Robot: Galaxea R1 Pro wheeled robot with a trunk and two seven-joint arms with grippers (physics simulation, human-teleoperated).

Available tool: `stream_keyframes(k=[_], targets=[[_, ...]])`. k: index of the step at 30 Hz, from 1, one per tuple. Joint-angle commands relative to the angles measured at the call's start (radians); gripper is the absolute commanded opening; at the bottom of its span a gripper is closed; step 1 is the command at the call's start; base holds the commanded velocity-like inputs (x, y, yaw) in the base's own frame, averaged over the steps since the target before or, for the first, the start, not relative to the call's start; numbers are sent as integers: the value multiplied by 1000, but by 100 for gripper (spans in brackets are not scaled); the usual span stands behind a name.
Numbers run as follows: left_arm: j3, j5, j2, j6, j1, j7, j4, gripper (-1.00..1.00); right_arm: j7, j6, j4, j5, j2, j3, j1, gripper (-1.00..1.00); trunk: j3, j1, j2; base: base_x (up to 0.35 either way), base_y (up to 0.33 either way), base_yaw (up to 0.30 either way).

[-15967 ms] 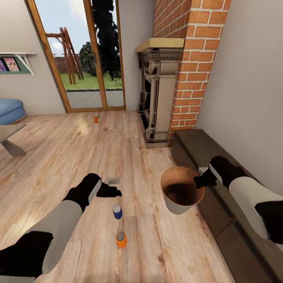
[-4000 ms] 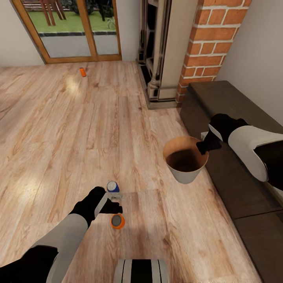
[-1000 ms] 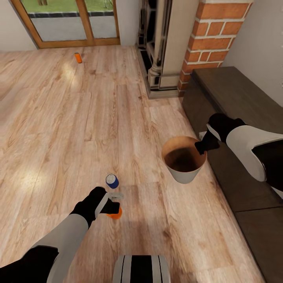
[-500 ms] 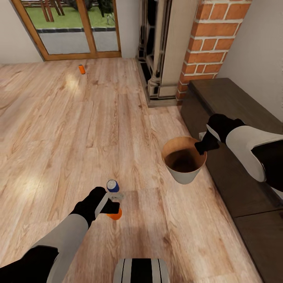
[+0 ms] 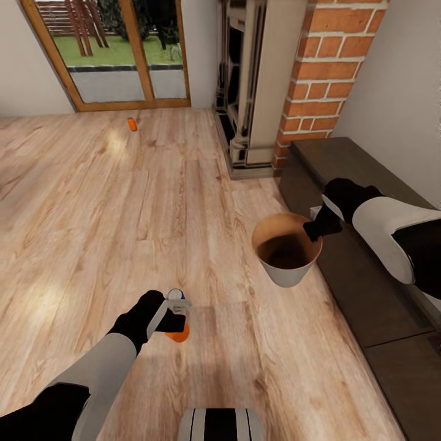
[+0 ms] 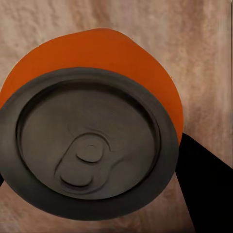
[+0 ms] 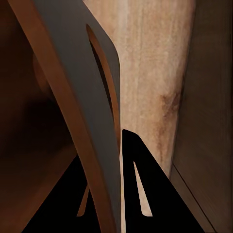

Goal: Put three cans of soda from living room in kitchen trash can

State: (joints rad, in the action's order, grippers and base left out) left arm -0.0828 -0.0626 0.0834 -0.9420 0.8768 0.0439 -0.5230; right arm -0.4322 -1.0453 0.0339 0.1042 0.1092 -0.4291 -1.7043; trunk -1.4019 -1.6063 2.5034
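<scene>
dark bench (image 5: pixel 361 257) beside bin (image 5: pixel 286 272), fireplace (image 5: pixel 248 92) beyond

A soda can (image 5: pixel 179 334) sits on the floor (image 5: pixel 92 202) at six o'clock, a second can (image 5: pixel 176 294) just behind it. A third can (image 5: pixel 132 124) lies at eleven o'clock near the glass doors (image 5: pixel 116 52). The trash can (image 5: pixel 286 250) is at three o'clock, beside a low bench (image 5: pixel 361 245).

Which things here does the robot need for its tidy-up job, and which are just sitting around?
For the job:
- orange can under the left hand
- blue can beside it
- far can by the glass doors
- bin, rim pinched by the right hand

Just there:
- fireplace
- dark bench
</scene>
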Motion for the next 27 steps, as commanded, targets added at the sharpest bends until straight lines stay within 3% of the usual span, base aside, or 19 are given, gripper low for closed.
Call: stream_keyframes(k=[1,7,14,17,23,27], targets=[[0,0,0,-1,0,0,0,-100,-5,-2,0,-10,2,7,0,-100,4,0,0,0,0,0],[0,-1,-5,-28,-1,10,-5,-100,-6,-2,0,-12,10,10,1,-100,27,3,-2,0,0,0],[2,1,-8,-105,-3,123,-121,-100,-9,-2,2,-19,5,16,12,-100,54,6,-3,0,0,0],[1,3,-13,-105,-6,162,-164,-100,-14,-2,2,-24,1,26,20,-100,64,17,-23,0,0,0],[-6,5,-15,-105,-6,176,-177,-100,-16,-2,1,-34,6,81,37,-100,83,40,-65,0,0,0],[-6,6,-16,-105,-3,207,-177,-100,-18,-2,1,-35,5,91,44,-100,95,55,-93,0,0,0]])
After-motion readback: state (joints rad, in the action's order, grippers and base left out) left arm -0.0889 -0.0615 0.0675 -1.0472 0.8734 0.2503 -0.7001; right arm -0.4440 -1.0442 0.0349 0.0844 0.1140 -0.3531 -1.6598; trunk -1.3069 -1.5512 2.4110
